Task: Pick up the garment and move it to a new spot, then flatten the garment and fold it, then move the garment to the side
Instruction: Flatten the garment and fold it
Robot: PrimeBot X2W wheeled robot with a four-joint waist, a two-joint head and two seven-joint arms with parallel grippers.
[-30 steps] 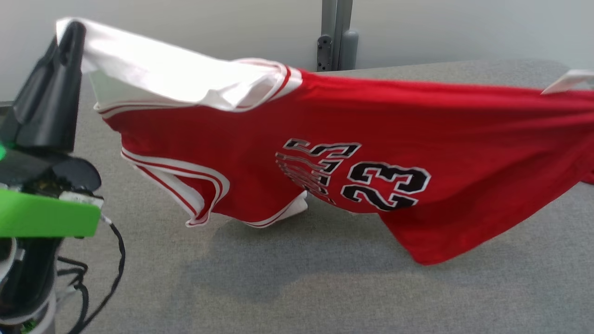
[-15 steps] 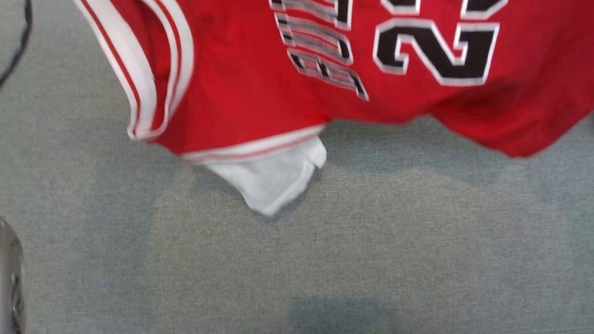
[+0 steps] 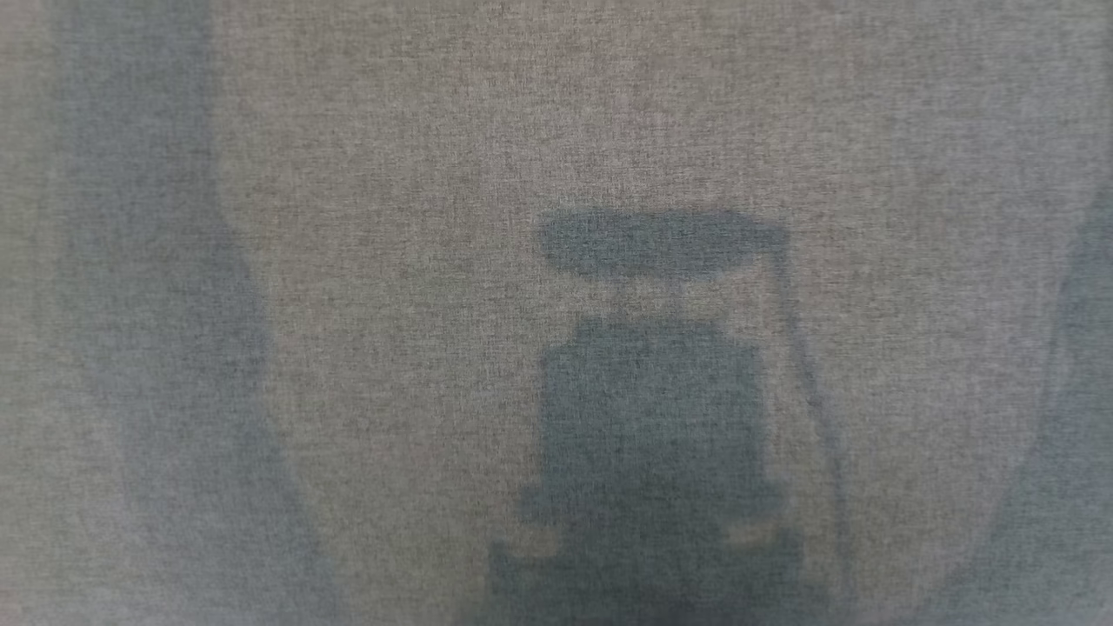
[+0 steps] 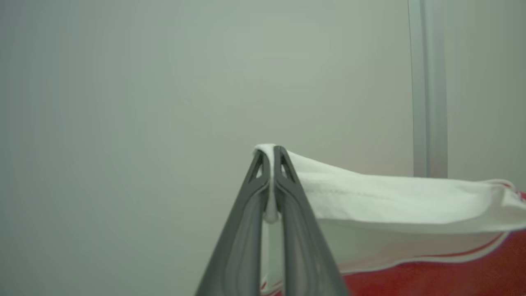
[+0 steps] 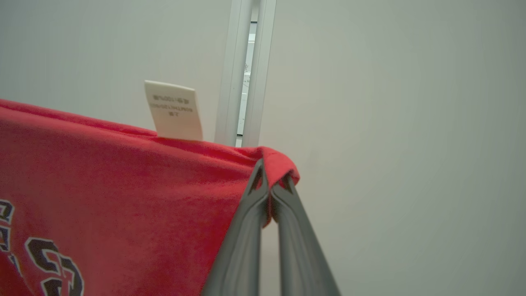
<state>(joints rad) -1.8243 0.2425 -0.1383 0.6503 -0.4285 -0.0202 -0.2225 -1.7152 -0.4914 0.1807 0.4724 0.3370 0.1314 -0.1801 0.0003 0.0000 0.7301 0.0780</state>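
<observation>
The garment (image 5: 123, 193) is a red jersey with black numbers outlined in white, held up in the air and stretched between both arms. My left gripper (image 4: 270, 154) is shut on the tip of its white sleeve (image 4: 382, 199), which runs off to the right in the left wrist view. In the right wrist view my right gripper (image 5: 272, 172) is shut on a red corner near the hem, next to a small white label (image 5: 174, 110) that sticks up from the edge. The head view looks down at the grey table (image 3: 348, 174) with the robot's shadow on it.
A pale wall fills the background of both wrist views, with a light vertical post (image 4: 429, 90) to the right in the left one and the post (image 5: 245, 70) just behind the jersey in the right one.
The head camera has tilted down, so the jersey and the left arm have slid up and out of the head view and bare table now shows.
</observation>
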